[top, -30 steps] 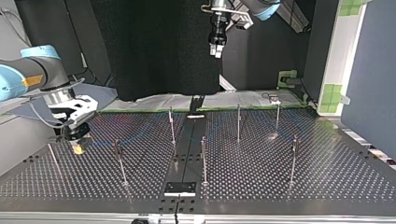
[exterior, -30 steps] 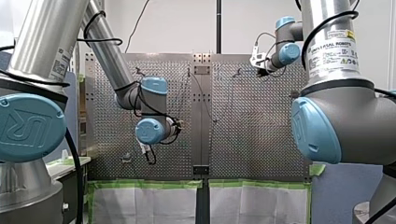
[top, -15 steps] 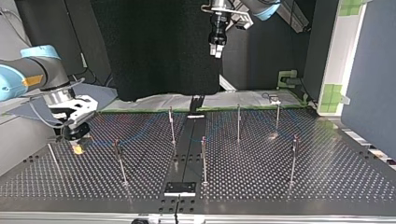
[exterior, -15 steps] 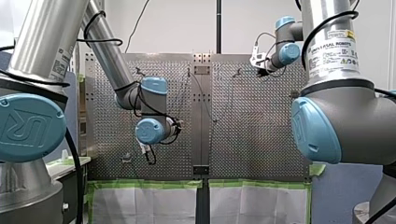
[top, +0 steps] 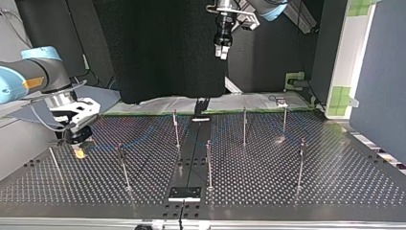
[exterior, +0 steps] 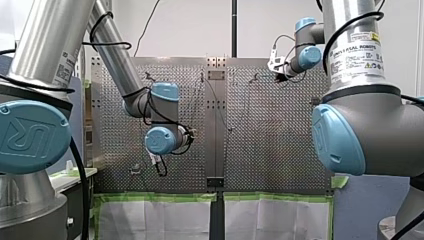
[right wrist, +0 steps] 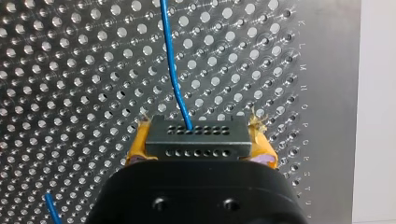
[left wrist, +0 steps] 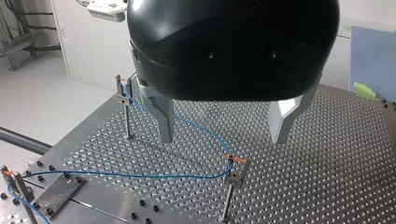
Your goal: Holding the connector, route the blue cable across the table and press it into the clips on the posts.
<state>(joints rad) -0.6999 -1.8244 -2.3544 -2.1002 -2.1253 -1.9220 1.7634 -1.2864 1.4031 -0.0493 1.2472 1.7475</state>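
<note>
In the right wrist view my right gripper [right wrist: 200,145] is shut on the grey connector [right wrist: 196,134], which sits between its yellow pads [right wrist: 136,147]. The blue cable [right wrist: 173,70] leaves the connector and runs ahead over the perforated plate. In the top view that gripper [top: 80,151] hangs low over the plate at the left. My left gripper [top: 220,51] hangs high above the table's far edge, holding nothing. Its metal fingers [left wrist: 164,119] stand wide open in the left wrist view. Below them the blue cable [left wrist: 140,175] runs through clips on three posts [left wrist: 235,173] [left wrist: 124,95].
Several thin posts stand on the perforated table [top: 335,182], among them three [top: 176,129] [top: 244,125] [top: 300,163]. A dark strip with a small plate [top: 185,192] runs down the table's middle. A black curtain [top: 167,48] hangs behind the table.
</note>
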